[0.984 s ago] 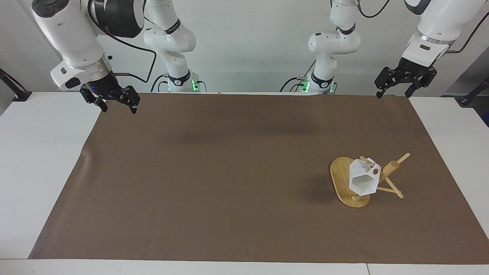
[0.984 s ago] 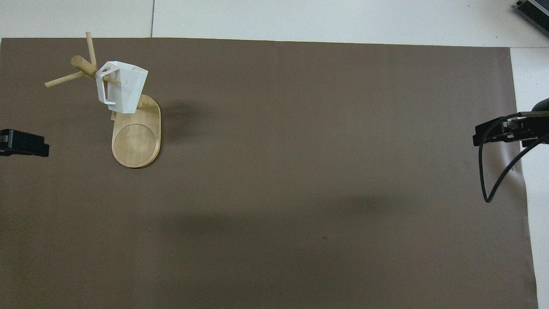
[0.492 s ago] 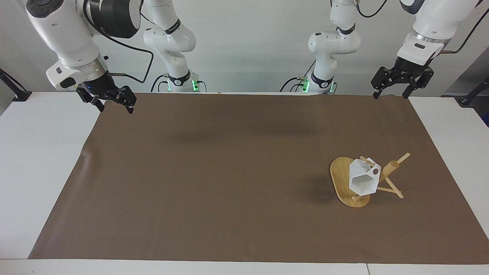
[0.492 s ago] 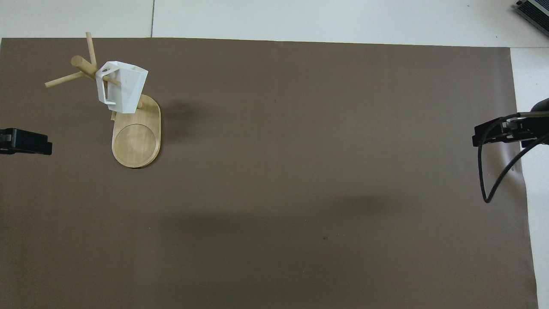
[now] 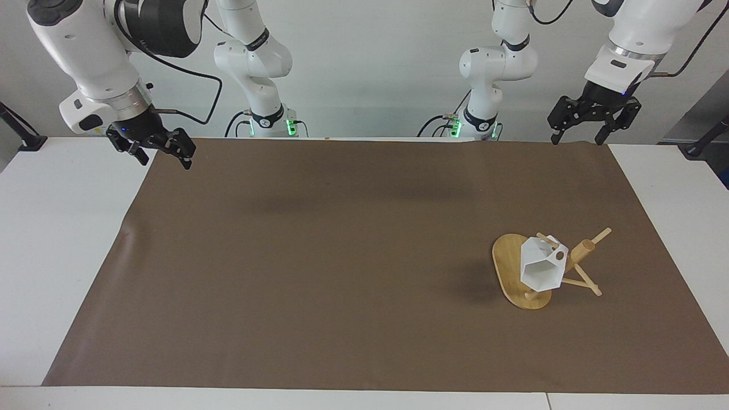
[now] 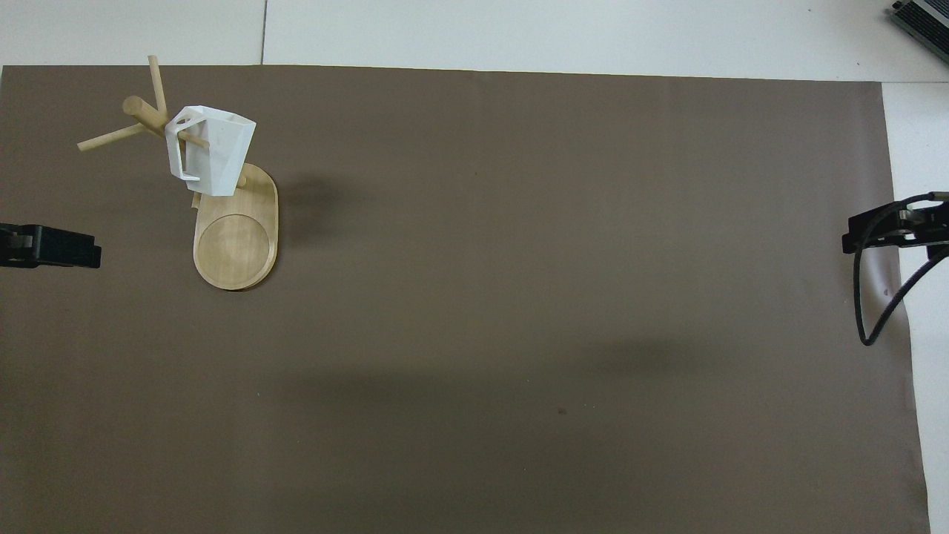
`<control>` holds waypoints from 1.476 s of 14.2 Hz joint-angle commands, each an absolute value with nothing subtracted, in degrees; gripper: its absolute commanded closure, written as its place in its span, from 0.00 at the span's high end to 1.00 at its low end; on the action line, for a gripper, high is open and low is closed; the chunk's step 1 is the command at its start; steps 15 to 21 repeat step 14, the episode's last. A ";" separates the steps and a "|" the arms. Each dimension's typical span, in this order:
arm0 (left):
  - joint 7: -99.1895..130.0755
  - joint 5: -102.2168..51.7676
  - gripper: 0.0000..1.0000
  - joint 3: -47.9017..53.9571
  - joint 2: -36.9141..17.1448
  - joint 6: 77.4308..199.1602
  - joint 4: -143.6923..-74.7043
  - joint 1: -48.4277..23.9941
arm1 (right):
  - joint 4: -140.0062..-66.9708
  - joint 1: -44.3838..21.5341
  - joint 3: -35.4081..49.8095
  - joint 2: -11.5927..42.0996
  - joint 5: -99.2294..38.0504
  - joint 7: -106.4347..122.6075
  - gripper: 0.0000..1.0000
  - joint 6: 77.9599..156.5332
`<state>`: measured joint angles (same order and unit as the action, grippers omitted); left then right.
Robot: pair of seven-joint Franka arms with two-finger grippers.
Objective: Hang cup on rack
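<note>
The small white faceted cup (image 5: 540, 269) hangs by its blocky handle on a thin peg of the light bamboo mug-tree rack (image 5: 515, 273), tilted over the oval base. Left gripper (image 5: 589, 121) is up in the air, well apart from the rack, fingers spread, empty. Right gripper (image 5: 154, 147), high at the right arm's end, is likewise open and bare. The risk, I'd say: the peg looks shallow, so a knock could slide the cup off
</note>
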<state>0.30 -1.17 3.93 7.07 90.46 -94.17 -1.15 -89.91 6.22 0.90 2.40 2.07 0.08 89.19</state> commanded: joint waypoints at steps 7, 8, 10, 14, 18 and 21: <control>-3.32 -2.20 1.00 3.43 9.84 88.78 -97.56 -1.32 | -90.53 5.80 1.23 1.58 1.23 1.41 1.00 88.77; -3.43 -2.20 1.00 3.51 9.93 88.94 -97.73 -1.14 | -90.53 5.80 1.23 1.58 1.23 1.41 1.00 88.77; -3.08 -2.29 1.00 3.60 9.93 89.73 -97.91 -0.88 | -90.53 5.80 1.23 1.58 1.23 1.41 1.00 88.77; -2.37 -2.37 1.00 3.52 11.16 93.42 -101.15 -0.70 | -90.35 5.80 1.32 1.41 1.23 1.41 1.00 88.85; -2.37 -2.37 1.00 3.52 11.16 93.42 -101.15 -0.70 | -90.35 5.80 1.32 1.41 1.23 1.41 1.00 88.85; -2.37 -2.37 1.00 3.52 11.16 93.42 -101.15 -0.70 | -90.35 5.80 1.32 1.41 1.23 1.41 1.00 88.85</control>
